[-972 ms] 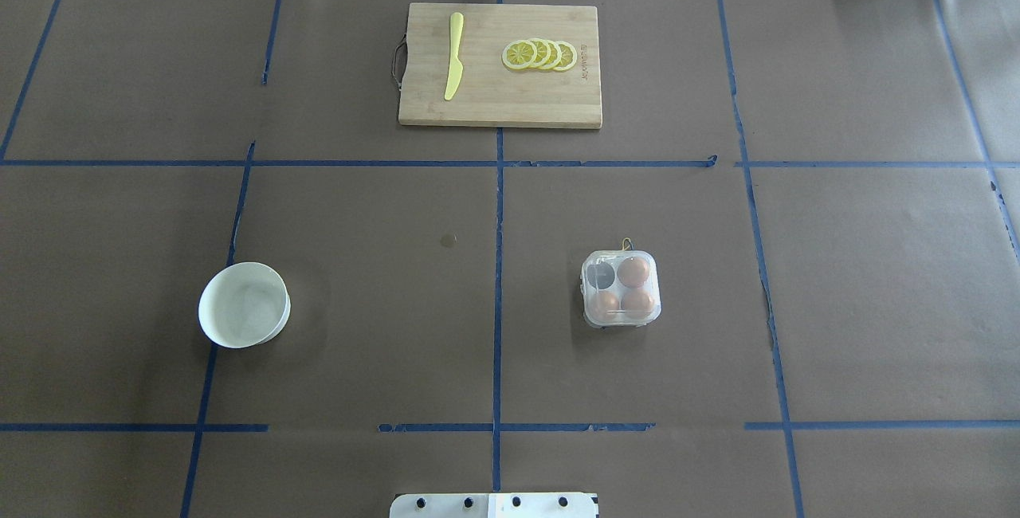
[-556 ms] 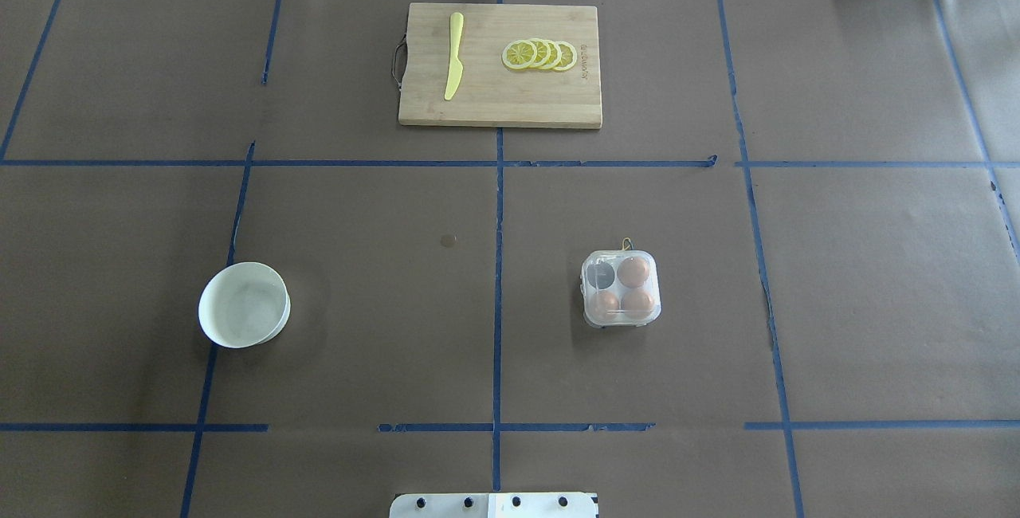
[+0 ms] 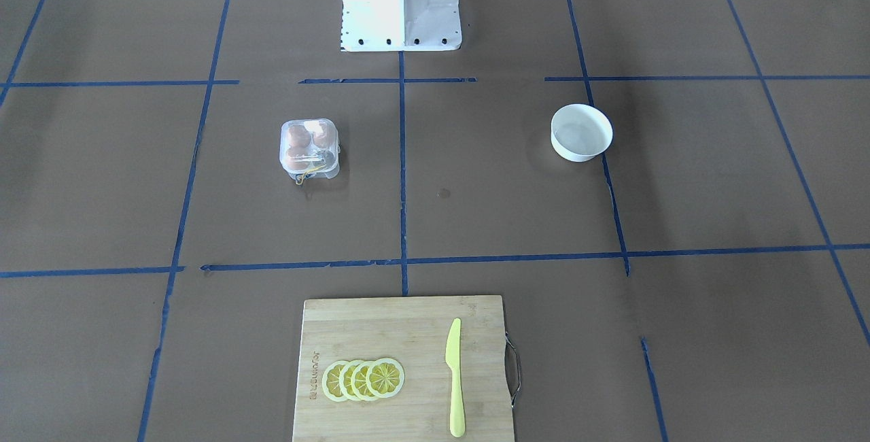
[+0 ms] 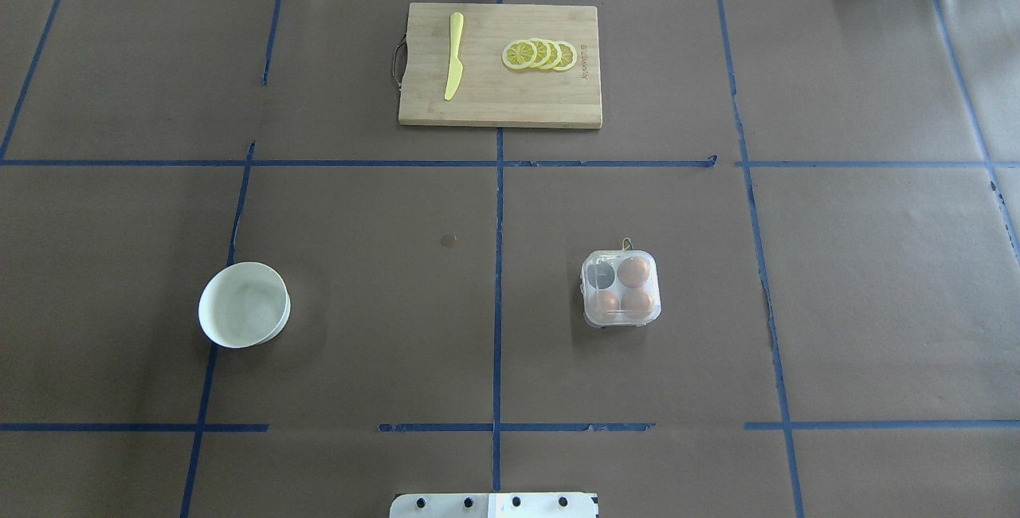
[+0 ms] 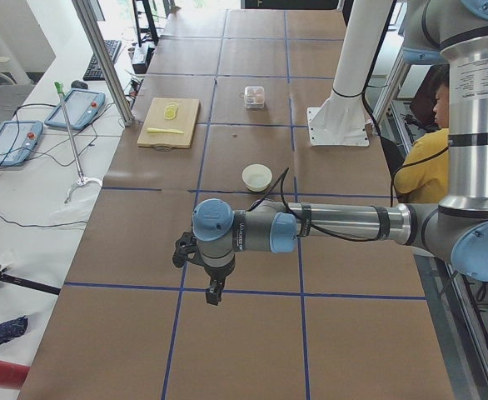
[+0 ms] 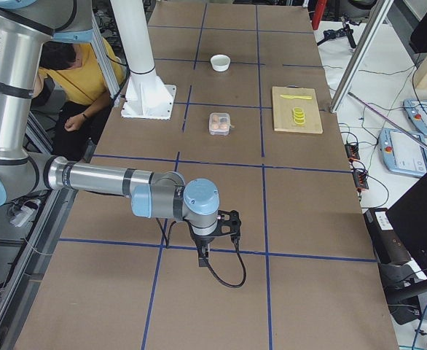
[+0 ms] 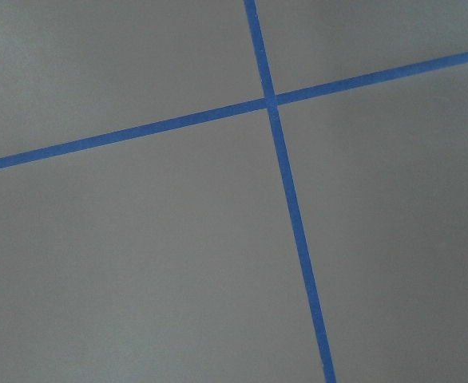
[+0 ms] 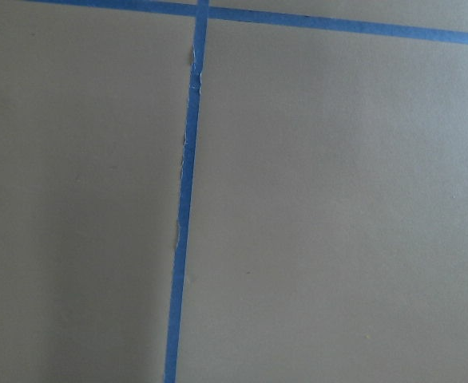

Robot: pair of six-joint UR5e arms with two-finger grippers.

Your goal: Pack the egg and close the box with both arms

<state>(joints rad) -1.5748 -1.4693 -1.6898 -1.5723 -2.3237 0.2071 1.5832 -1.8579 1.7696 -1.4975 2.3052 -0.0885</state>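
The left gripper (image 5: 214, 293) hangs well above the table, lower middle of the left side view. The right gripper (image 6: 202, 255) also hangs well above it in the right side view. I cannot tell whether either is wide or narrow. Both are well apart from the box (image 4: 621, 288), right of centre overhead, which holds three eggs (image 4: 634, 271), its lid seemingly down. The bowl (image 4: 243, 304) looks empty, so the arms are probably parked with the packing done.

Over the last second nothing has visibly changed in the overhead view; the box (image 4: 621, 288) shows no shift.
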